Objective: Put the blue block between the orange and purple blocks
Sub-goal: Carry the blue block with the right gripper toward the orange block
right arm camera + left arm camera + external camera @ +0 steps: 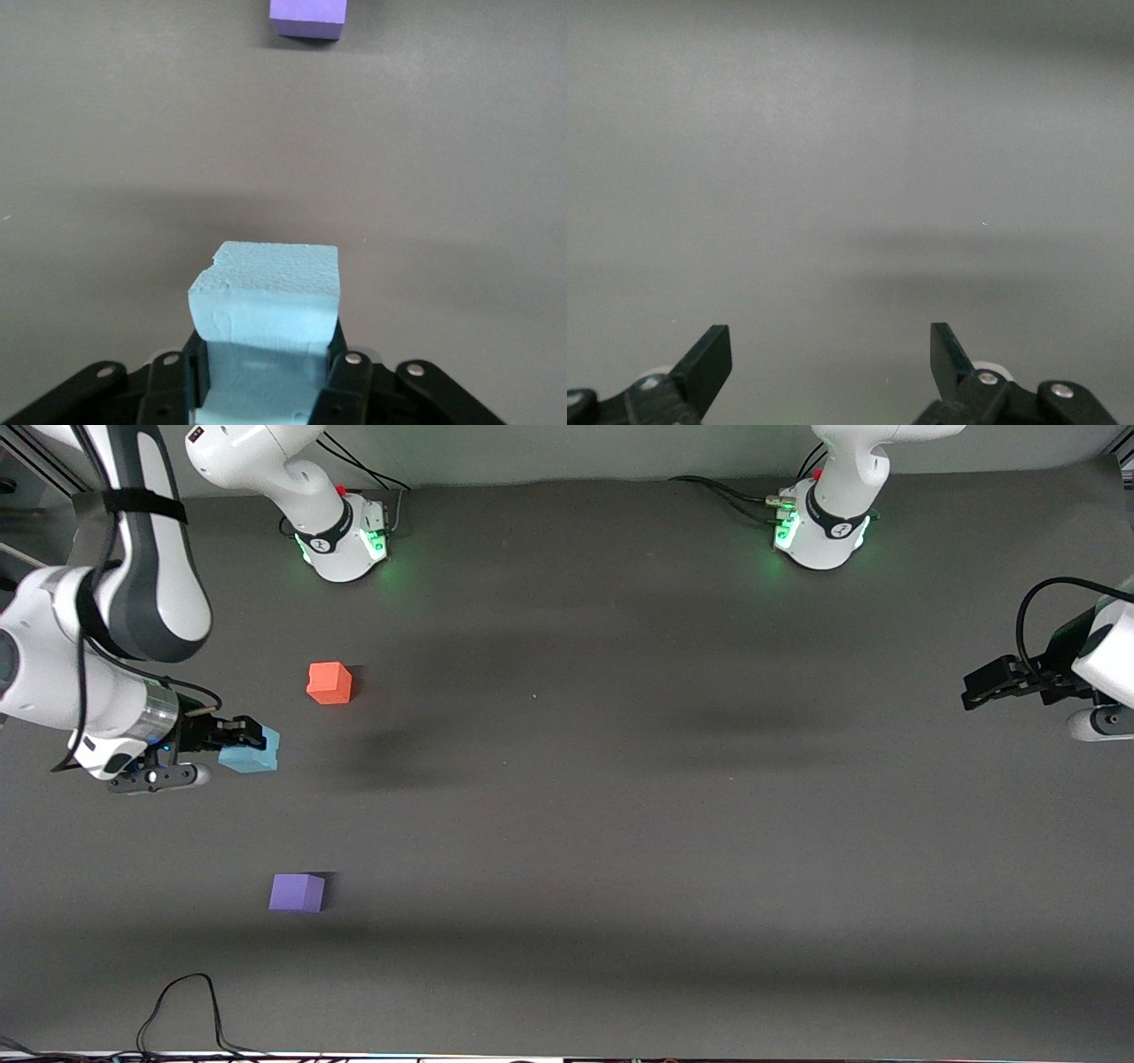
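My right gripper is shut on the blue block, a light sky-blue cube, and holds it above the table toward the right arm's end; the block fills the jaws in the right wrist view. The orange block sits on the table farther from the front camera. The purple block sits nearer to the front camera and shows in the right wrist view. My left gripper is open and empty, waiting at the left arm's end of the table; its fingertips show over bare mat.
The dark grey mat covers the table. The two arm bases stand along the edge farthest from the front camera. A black cable loops at the edge nearest the front camera.
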You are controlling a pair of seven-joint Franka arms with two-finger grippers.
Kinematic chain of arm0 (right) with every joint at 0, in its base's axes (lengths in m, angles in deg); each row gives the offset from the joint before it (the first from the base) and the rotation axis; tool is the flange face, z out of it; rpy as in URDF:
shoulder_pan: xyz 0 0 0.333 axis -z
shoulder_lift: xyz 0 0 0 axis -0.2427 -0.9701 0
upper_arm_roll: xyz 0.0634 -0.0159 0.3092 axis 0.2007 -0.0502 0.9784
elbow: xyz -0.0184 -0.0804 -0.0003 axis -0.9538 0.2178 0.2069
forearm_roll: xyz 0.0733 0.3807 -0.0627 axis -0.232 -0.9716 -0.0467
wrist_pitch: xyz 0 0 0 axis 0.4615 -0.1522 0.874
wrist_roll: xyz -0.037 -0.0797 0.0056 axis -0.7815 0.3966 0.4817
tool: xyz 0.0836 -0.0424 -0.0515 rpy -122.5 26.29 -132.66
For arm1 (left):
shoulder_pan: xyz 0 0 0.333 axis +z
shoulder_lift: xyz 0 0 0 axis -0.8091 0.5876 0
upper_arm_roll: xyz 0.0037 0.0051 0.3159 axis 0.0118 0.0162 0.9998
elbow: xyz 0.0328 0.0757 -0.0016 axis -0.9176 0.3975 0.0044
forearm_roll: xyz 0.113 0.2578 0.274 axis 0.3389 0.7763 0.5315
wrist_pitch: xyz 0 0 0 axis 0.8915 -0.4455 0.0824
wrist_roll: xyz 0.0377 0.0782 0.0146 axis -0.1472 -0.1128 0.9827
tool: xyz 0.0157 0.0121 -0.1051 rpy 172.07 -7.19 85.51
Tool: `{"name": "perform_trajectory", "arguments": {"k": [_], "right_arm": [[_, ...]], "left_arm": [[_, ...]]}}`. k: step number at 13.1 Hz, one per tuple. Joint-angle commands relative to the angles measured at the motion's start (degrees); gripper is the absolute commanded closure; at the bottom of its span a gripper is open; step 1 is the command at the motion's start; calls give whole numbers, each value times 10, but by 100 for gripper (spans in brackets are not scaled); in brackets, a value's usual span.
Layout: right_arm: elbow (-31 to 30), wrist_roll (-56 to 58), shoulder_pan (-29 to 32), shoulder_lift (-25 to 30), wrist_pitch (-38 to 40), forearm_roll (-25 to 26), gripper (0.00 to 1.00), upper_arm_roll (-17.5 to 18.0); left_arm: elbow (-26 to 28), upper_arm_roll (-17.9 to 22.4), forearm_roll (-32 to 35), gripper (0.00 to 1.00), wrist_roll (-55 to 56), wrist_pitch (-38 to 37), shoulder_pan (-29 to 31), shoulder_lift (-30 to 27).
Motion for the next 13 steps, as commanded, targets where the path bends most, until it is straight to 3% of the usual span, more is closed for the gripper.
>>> {"name": "perform_trajectory", "arguments": {"k": [1, 3, 7, 9, 13], "right_arm": [[-36, 14, -15, -51, -87, -10, 99, 0], [-80, 43, -15, -74, -161, -47, 99, 2], [-91, 181, -18, -157, -204, -225, 99, 3], [-92, 192, -26, -177, -219, -241, 99, 4], [-95, 192, -27, -188, -223, -243, 99, 5]], "left_arm": [[5, 5, 8, 0, -10, 2, -11, 0], [5, 5, 7, 0, -10, 5, -10, 0], [4, 5, 8, 0, -31, 6, -9, 0], [4, 9, 7, 0, -108, 8, -3, 1], [4, 9, 7, 0, -104, 5, -4, -2]]}}
